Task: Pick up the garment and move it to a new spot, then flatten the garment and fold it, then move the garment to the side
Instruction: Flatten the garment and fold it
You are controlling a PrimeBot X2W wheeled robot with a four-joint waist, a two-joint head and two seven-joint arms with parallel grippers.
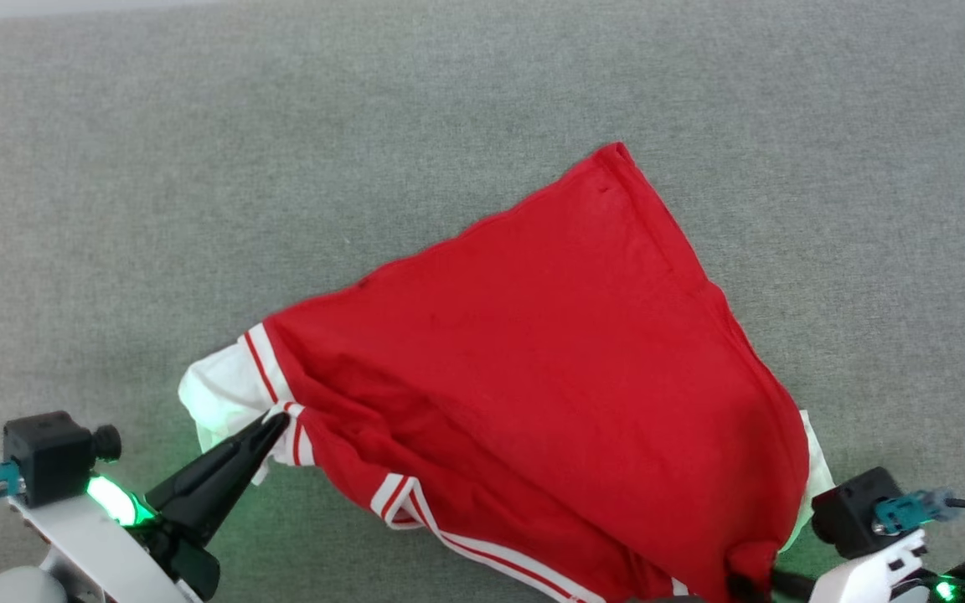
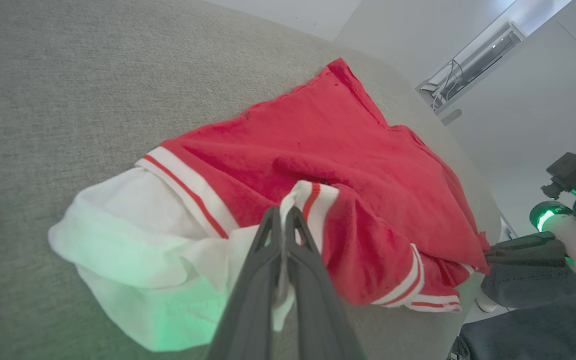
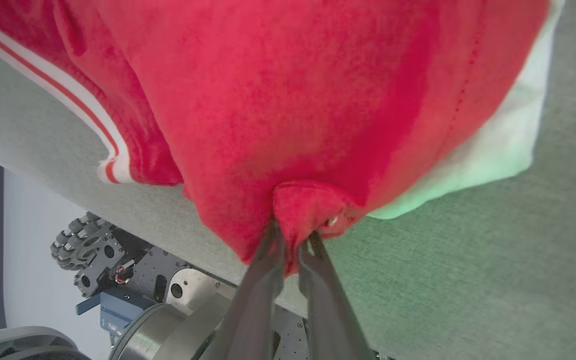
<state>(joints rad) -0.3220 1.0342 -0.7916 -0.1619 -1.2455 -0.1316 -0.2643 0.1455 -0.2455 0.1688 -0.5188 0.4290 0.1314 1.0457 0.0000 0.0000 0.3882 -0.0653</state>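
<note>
There was loads of open grey surface (image 1: pixel 198 126) beyond and left; the garment (image 1: pixel 533 352) sprawled over the near middle and right, blocking any low pass there.

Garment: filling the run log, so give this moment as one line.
garment: rumpled on grey surface | left fingers: shut on striped trim | right fingers: red fabric between them

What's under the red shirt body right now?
Grey fabric surface all round the garment. A white sleeve pokes out from under its red body at the robot's left, another white edge at the right. Whatever lies beneath the red panel is covered.
</note>
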